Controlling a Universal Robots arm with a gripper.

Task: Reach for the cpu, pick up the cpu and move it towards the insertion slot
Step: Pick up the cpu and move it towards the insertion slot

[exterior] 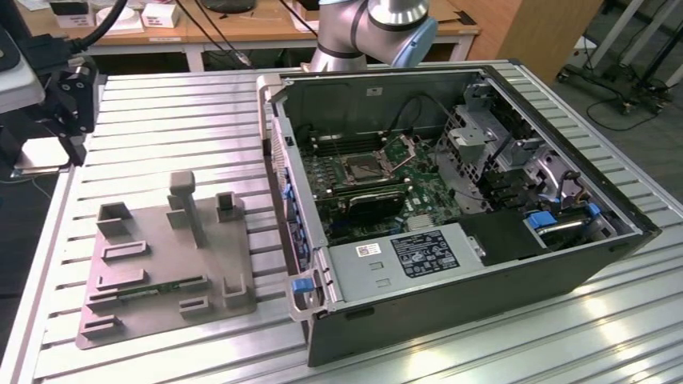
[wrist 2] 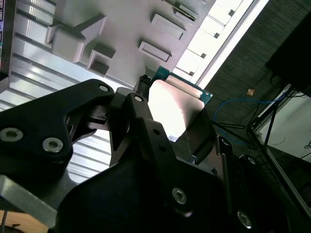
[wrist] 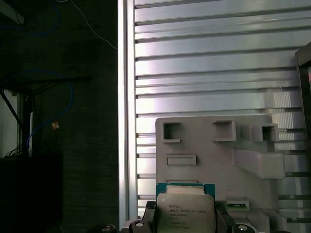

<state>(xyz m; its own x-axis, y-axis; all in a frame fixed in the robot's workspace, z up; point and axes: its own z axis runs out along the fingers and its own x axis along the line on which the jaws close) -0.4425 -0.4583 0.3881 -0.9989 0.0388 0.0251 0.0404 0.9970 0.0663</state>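
Observation:
The cpu (wrist: 185, 211) is a flat square chip with a silver top plate and a thin green rim. My gripper (wrist: 185, 219) is shut on it, one black finger on each opposite edge. In the second wrist view the cpu (wrist 2: 176, 108) sits between the same fingers of the gripper (wrist 2: 172, 119), held in the air beside the grey fixture. In the exterior view the gripper (exterior: 70, 112) hangs over the table's edge at the view's left, far from the insertion slot (exterior: 363, 166). That slot lies inside the open computer case, its metal retention plate raised.
The grey holder fixture (exterior: 160, 256) with raised blocks and a green memory stick (exterior: 160, 288) lies on the ribbed metal table (exterior: 181, 120). The open computer case (exterior: 449, 264) stands to its right in the exterior view. Desks and cables are behind.

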